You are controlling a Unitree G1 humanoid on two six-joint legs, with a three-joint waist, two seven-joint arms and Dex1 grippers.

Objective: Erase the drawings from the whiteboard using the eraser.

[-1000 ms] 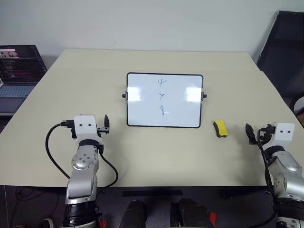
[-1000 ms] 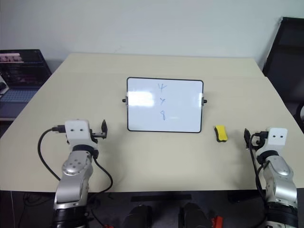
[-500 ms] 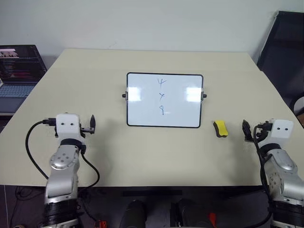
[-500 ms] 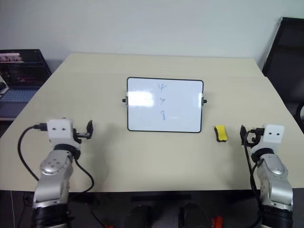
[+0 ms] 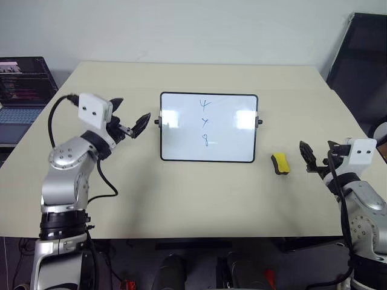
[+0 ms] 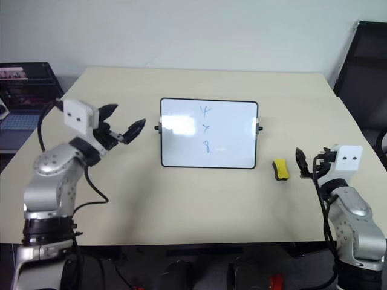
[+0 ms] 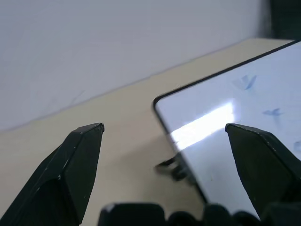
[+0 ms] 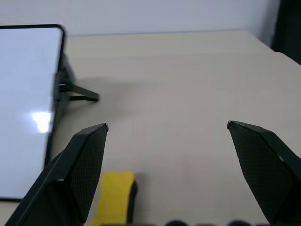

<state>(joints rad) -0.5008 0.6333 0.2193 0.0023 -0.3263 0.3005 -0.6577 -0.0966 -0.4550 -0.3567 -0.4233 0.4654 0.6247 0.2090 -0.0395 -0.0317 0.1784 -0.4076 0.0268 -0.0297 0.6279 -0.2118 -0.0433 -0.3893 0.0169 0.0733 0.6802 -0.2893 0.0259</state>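
Right claw point(image 6: 307, 164): jaws spread wide, nothing between them, held just above the tabletop.
Eraser point(image 6: 280, 170): just beside the right claw, on its inner side, lying flat on the tabletop, untouched; in the right wrist view it sits low, near one finger.
Eraser handling: looks light and stiff, with a yellow body over a dark wiping face. Probably best pinched across its two long yellow sides, dark face kept down; it may skid on the smooth top if nudged before the jaws close.
Left claw point(image 5: 130, 120): jaws wide apart, empty, raised off the tabletop, aimed at the near side edge of the whiteboard.
Whiteboard point(image 5: 181, 139): just ahead of the left claw, and beyond the eraser from the right claw; propped at a tilt on small side knobs. Glossy, probably light, so it may slide or tip under a wiping push; the left claw seems placed to steady its frame.
Drawings point(image 5: 205, 122): three dark marks in a column near the board's middle, all intact.
Tabletop point(image 5: 199, 193): pale, smooth, matte.
Room: white wall behind; laptop point(image 5: 24, 87) beyond the left claw's outer side; dark chair point(image 5: 363, 66) beyond the right claw's.
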